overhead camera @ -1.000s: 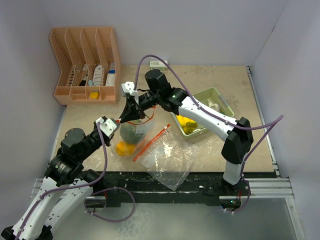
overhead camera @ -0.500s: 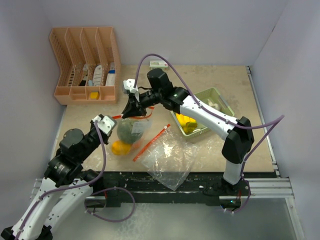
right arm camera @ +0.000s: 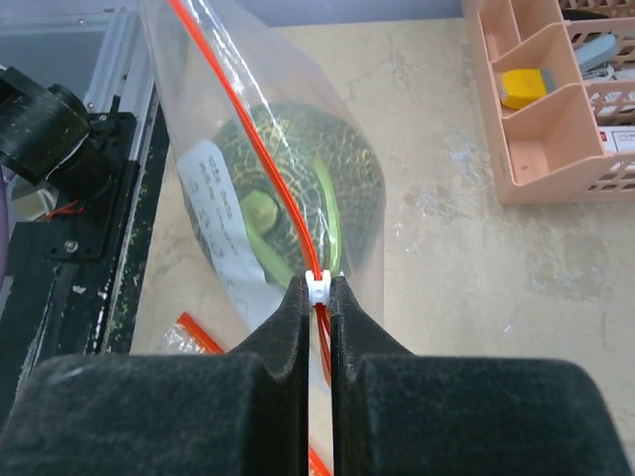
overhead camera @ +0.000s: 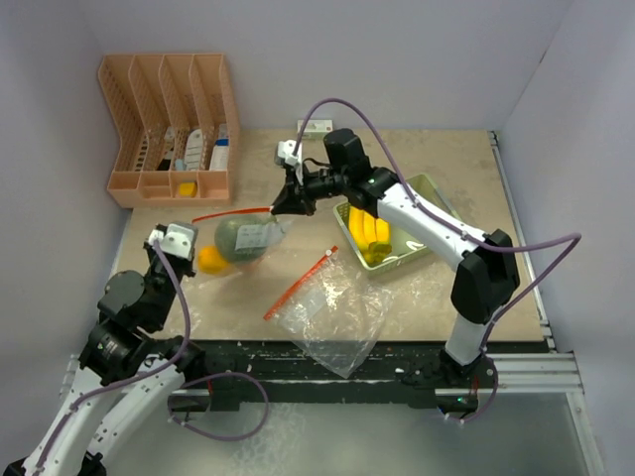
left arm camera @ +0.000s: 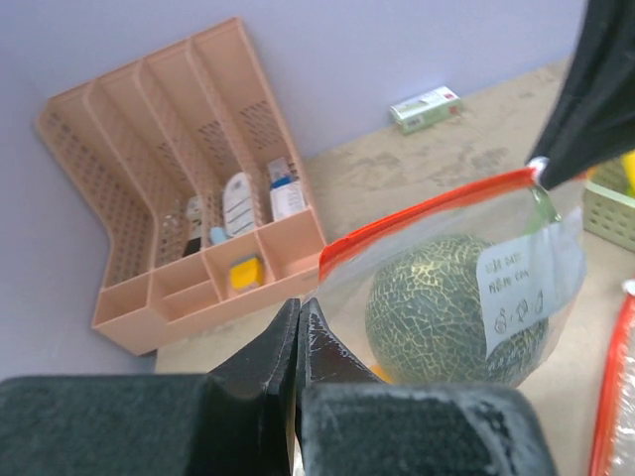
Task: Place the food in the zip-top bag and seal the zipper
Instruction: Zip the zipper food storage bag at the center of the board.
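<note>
A clear zip-top bag (overhead camera: 248, 236) with a red zipper (overhead camera: 233, 211) holds a green netted melon (overhead camera: 238, 240) and an orange (overhead camera: 210, 260). My right gripper (overhead camera: 288, 201) is shut on the white zipper slider (right arm camera: 317, 288) at the bag's right end. My left gripper (overhead camera: 189, 236) is shut, its tips (left arm camera: 298, 302) on the bag's plastic just under the zipper's left end (left arm camera: 327, 266). The melon (left arm camera: 451, 307) fills the bag (right arm camera: 288, 188). Yellow bananas (overhead camera: 369, 231) and a green piece (overhead camera: 382, 256) lie in the pale green tray (overhead camera: 437, 193).
A second, empty zip-top bag (overhead camera: 332, 312) with a red zipper (overhead camera: 298, 285) lies at the table's front. An orange desk organizer (overhead camera: 169, 129) stands at the back left, and it shows in the left wrist view (left arm camera: 169, 198). A small box (overhead camera: 316, 127) lies by the back wall.
My right gripper has moved right and back, drawing the slider along the zipper. My left arm has pulled left, and the bag is stretched between the two grippers and shifted left.
</note>
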Controlling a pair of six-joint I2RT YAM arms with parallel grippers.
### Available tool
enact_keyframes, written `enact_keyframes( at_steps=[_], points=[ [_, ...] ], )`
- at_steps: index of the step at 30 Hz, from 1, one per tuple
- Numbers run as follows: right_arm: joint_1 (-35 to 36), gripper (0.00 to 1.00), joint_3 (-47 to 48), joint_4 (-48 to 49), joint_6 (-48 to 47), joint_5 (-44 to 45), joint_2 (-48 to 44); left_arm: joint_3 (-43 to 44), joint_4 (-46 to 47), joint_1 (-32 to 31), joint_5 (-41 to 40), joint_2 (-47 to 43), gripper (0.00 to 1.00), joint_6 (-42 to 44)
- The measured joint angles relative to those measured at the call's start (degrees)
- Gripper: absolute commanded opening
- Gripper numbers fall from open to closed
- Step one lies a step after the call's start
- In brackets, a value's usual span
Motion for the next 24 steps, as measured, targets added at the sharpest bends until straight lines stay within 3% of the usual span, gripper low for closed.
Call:
enact_keyframes(
  at_steps=[11,15,19,20,22,24],
  points=[
    [-3.4,0.00,-2.5,-1.7,0.2,8.6,-0.8,-1.1,5.0,0.2,-15.8,-3.7,0.00,0.7],
    [-6.4,0.00,-3.1,-3.0,0.9,13.4,-0.7,-1.1,5.7,0.3,-17.7,-3.9,0.00,0.9],
    [-7.6,0.00,-3.1,-3.3,1.1,12.8,-0.7,-1.0,6.0,0.3,-15.1,-2.9,0.00,1.2],
    [-7.5,0.00,-3.1,-3.4,0.8,12.0,-0.7,-0.8,6.0,0.4,-13.0,-2.0,0.05,1.6],
    [-7.3,0.00,-3.1,-3.4,0.2,10.2,-0.7,0.1,6.0,0.4,-7.4,1.3,0.40,2.4],
    [-7.1,0.00,-3.6,-3.4,-0.8,7.5,-1.1,1.8,5.9,0.4,-0.3,6.0,0.44,3.4]
  ],
)
